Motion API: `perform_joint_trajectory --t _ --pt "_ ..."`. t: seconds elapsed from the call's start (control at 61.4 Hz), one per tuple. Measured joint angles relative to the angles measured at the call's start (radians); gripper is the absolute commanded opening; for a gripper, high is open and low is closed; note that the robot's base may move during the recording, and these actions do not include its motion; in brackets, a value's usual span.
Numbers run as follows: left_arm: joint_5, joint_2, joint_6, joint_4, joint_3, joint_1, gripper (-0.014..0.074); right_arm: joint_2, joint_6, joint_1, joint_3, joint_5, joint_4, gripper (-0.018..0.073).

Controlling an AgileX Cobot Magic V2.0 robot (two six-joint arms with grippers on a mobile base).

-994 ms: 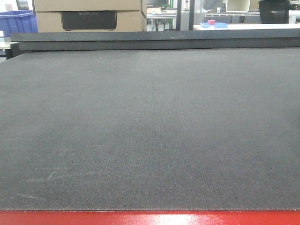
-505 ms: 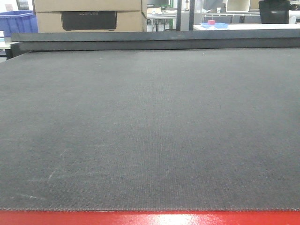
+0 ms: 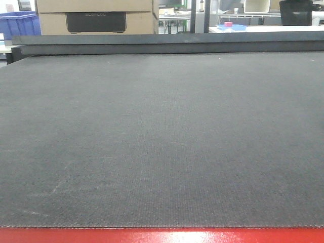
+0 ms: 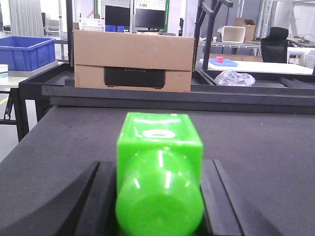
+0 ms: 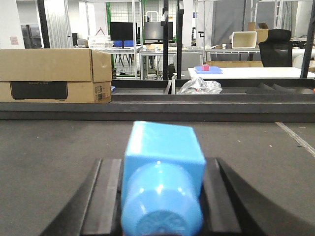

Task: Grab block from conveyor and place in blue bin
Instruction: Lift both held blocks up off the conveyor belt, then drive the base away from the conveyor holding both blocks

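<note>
The conveyor (image 3: 162, 136) is a wide dark grey woven belt with a red frame edge (image 3: 162, 236) at the front; no block and no gripper shows in the front view. In the left wrist view my left gripper (image 4: 158, 169) is shut on a glossy green block (image 4: 158, 147), held between two black fingers (image 4: 98, 196) above the belt (image 4: 266, 147). In the right wrist view my right gripper (image 5: 162, 169) is shut on a light blue block (image 5: 162, 147) between black fingers (image 5: 108, 196). A blue bin (image 4: 27, 51) stands off the belt at the far left, also in the front view (image 3: 19, 23).
A cardboard box (image 4: 133, 59) stands behind the belt's far rail (image 3: 167, 43); it also shows in the right wrist view (image 5: 51, 73). A crumpled plastic bag (image 4: 236, 77) lies in a black tray beyond the rail. White tables, a blue tray and a chair stand further back.
</note>
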Motion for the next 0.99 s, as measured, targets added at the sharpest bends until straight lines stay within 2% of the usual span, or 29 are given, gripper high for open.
perform_joint_trajectory --t 0.994 --pt "0.000 0.000 0.000 0.000 0.000 0.000 -0.0111 0.000 0.000 0.000 0.000 -0.002 0.000 -0.0162"
